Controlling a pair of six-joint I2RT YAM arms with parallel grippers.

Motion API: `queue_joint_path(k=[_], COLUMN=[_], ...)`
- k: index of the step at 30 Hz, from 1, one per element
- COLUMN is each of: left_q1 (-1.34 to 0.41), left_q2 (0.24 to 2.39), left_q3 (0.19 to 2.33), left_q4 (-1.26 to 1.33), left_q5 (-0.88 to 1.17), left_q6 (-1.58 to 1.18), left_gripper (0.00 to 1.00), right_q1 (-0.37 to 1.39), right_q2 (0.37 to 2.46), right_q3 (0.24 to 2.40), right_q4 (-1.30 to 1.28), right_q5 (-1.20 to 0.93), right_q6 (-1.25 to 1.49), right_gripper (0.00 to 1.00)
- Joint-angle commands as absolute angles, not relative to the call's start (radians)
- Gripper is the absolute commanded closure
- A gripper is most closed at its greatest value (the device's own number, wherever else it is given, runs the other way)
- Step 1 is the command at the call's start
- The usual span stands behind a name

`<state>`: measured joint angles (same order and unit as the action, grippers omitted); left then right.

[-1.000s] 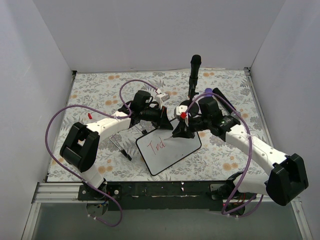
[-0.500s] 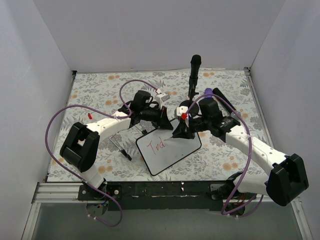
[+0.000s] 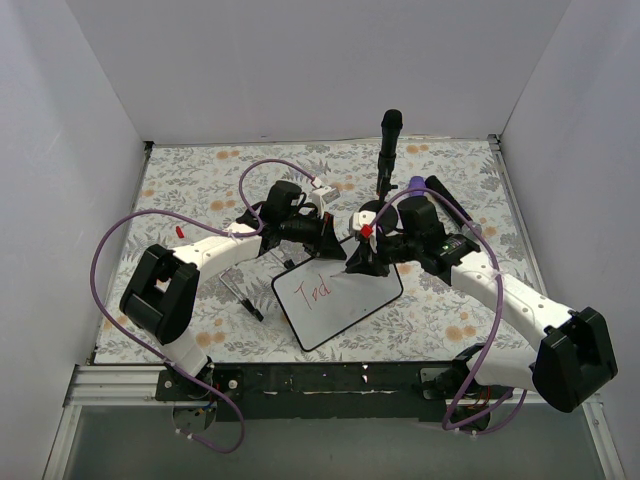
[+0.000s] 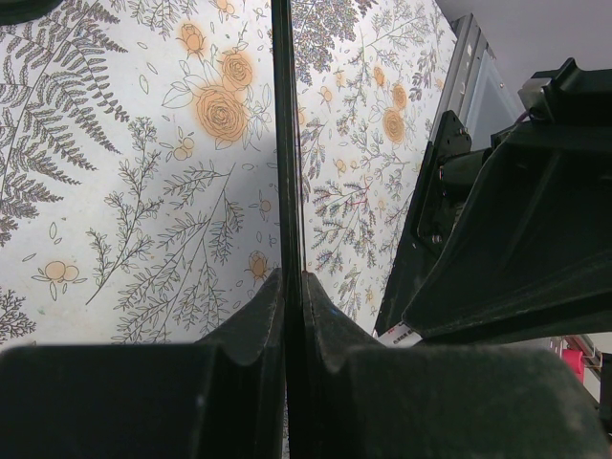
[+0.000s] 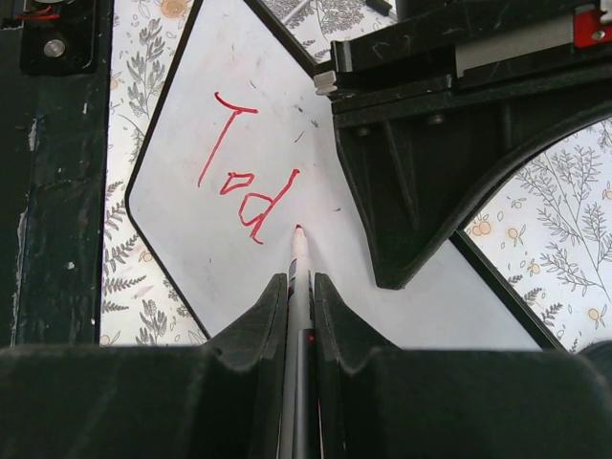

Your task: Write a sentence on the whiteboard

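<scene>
The left gripper (image 4: 290,279) is closed tight on the whiteboard (image 3: 340,300), pinching its thin black frame at the far edge; in the left wrist view the frame runs edge-on between the fingers. The whiteboard sits on the floral table (image 3: 200,190) near the middle of the near edge, turned askew so that one corner points toward the arm bases. The sentence (image 5: 239,182) so far reads "Tod" in slanted red strokes on the board's left half. Just right of the "d", the marker (image 5: 298,251) has its red tip on the white surface. The right gripper (image 5: 299,282) is closed on the marker, with its barrel held slanted between the fingers.
</scene>
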<state>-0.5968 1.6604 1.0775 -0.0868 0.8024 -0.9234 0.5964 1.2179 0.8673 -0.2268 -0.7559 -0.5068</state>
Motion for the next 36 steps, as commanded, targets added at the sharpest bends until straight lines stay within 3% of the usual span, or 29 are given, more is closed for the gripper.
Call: queue_joint_path(k=[1, 36], left_q1=[-0.598, -0.598], left_q2=[1.621, 1.628], left_q3=[1.072, 1.074], left_q4=[-0.066, -0.069], left_q5=[0.792, 0.793], left_q6=[-0.845, -0.839], left_gripper=[1.0, 1.0], right_q1=[0.594, 0.609], right_q2=[1.216, 1.261], right_q3=[0.861, 0.868], right_q4=[-0.179, -0.25], right_q5=[-0.73, -0.718], right_q6=[-0.488, -0.551], right_gripper=[0.99, 0.99])
